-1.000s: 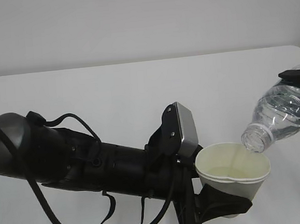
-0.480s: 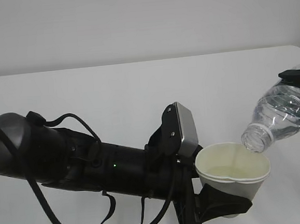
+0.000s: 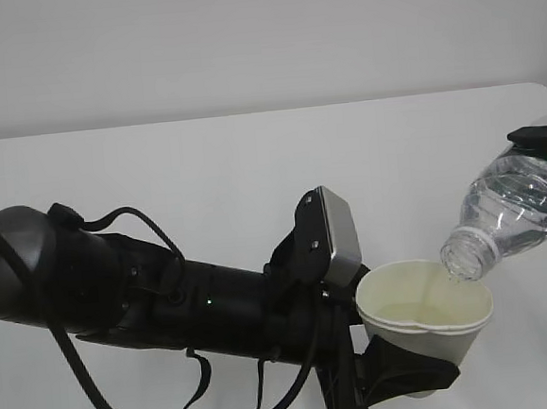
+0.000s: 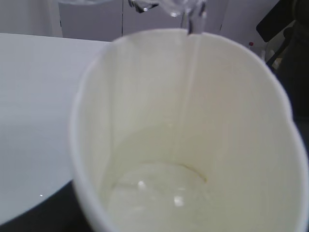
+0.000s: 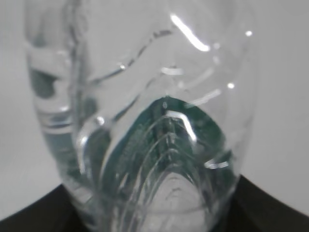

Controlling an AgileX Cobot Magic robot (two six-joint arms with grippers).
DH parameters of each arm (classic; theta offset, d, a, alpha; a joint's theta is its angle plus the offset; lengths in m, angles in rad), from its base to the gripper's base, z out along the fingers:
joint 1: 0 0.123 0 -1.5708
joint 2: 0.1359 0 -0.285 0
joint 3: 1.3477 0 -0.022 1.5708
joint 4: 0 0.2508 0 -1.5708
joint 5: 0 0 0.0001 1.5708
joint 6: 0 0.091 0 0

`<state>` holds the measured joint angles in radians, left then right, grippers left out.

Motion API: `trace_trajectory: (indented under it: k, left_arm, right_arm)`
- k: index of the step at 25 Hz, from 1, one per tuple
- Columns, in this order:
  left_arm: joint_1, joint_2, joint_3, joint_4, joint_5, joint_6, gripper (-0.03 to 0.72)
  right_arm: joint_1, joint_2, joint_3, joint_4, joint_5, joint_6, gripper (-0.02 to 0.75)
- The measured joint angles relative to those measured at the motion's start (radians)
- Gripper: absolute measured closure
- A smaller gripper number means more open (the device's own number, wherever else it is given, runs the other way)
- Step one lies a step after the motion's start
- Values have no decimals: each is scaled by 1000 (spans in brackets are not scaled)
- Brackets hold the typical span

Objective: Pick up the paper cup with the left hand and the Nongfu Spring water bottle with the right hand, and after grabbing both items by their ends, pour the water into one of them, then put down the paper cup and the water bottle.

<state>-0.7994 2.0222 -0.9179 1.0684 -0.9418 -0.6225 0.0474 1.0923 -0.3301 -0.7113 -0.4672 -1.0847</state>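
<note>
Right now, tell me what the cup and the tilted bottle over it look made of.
Small cream tapered cup: apparently paper, matte, with a rolled rim dented out of round. Clear ribbed bottle: apparently thin plastic, glossy, showing see-through walls and bright glints.

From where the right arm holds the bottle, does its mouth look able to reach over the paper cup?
Probably yes. The bottle is tilted with its mouth just above the paper cup rim, nothing between them, and a thin stream of water runs inside.

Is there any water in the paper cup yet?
Yes, a little. The left wrist view shows a shallow pool of water at the paper cup's bottom, far below its rim.
</note>
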Motion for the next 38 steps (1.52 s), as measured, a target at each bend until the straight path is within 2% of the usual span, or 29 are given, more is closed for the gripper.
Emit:
trace_trajectory:
  k: [38]
  left_arm:
    - [0,0,0,-10,15,0,270]
  right_arm:
    - [0,0,0,4,4,-2,302]
